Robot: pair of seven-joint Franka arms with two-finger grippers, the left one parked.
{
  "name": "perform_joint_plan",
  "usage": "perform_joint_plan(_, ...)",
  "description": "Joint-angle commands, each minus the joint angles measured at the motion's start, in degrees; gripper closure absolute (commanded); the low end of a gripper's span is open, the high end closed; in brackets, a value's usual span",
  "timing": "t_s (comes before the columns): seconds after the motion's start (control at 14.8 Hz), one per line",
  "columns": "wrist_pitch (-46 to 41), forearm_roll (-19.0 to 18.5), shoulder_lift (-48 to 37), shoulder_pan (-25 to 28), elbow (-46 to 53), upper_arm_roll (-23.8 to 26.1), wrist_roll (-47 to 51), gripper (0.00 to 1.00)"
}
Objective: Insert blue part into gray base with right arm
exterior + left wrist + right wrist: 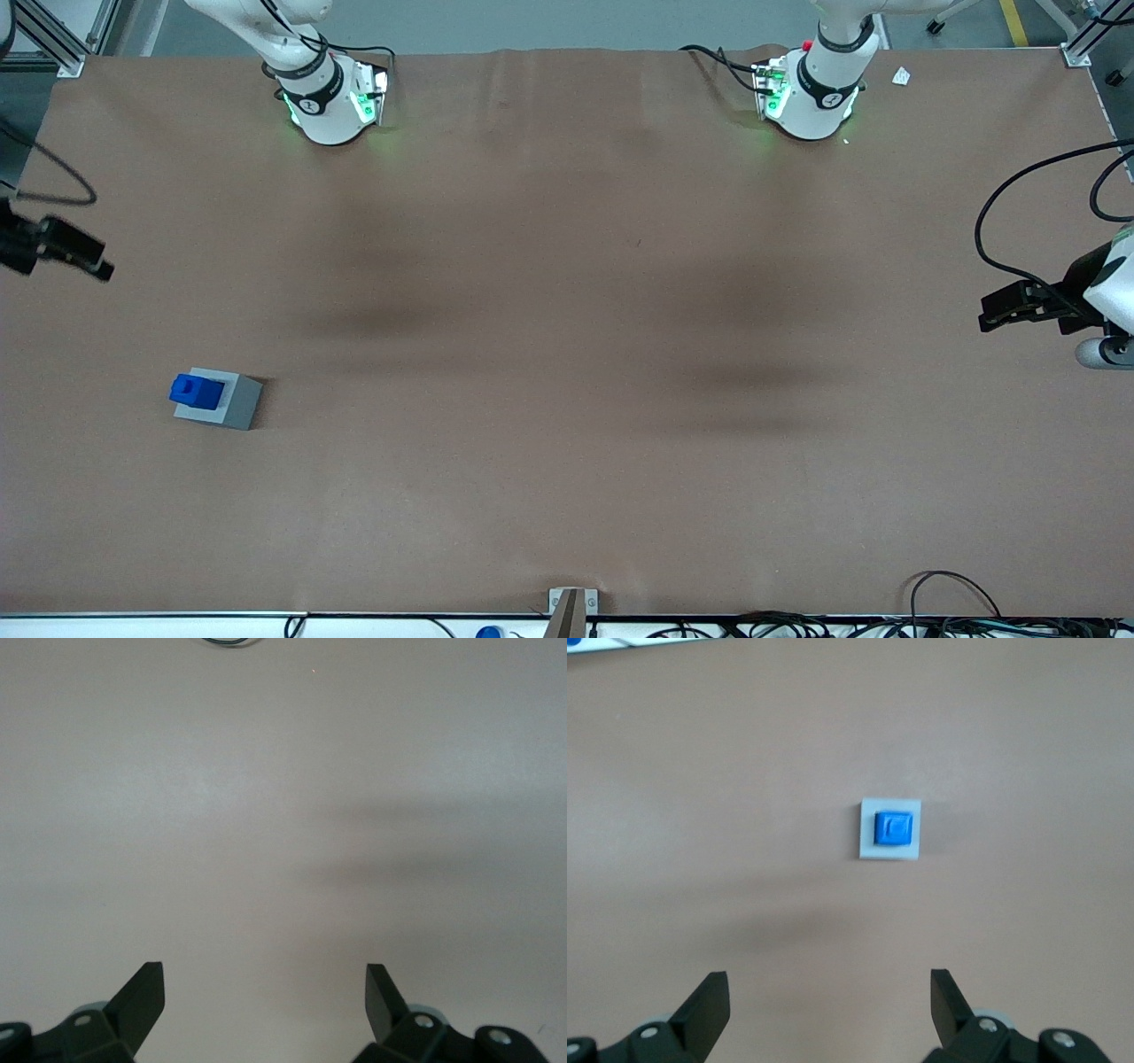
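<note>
The light gray boxy base with its square recess (219, 400) sits on the brown paper-covered table (567, 354), toward my working arm's end of it. The small bright blue plastic block (196, 390) stands in that recess, its upper half rising above the gray rim; from my wrist camera I look straight down on it (892, 828), centred inside the gray square frame (866, 828) with a narrow gray border on every side. Nothing else is in or on the base.

My black two-finger gripper (829, 1005) hangs high above the table with its fingers (704, 1005) spread wide and nothing between them. The base and the blue block lie well apart from it, out ahead of the fingertips and not between them. In the front view my gripper (66, 252) shows at the table's edge, farther from the front camera than the gray base and well clear of it. My white jointed arm (306, 84) rises from its pedestal, farther still from that camera than the base.
</note>
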Motion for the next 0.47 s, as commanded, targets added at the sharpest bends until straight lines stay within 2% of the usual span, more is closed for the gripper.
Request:
perform_joint_plan(0.0,-0.8,-1.9,-4.9,4.1,-5.4,-0.1,5.2,0.0)
perform_joint_plan(0.4,-1.0,-2.5,-2.8,3.9,0.3,-0.6,4.7,0.0)
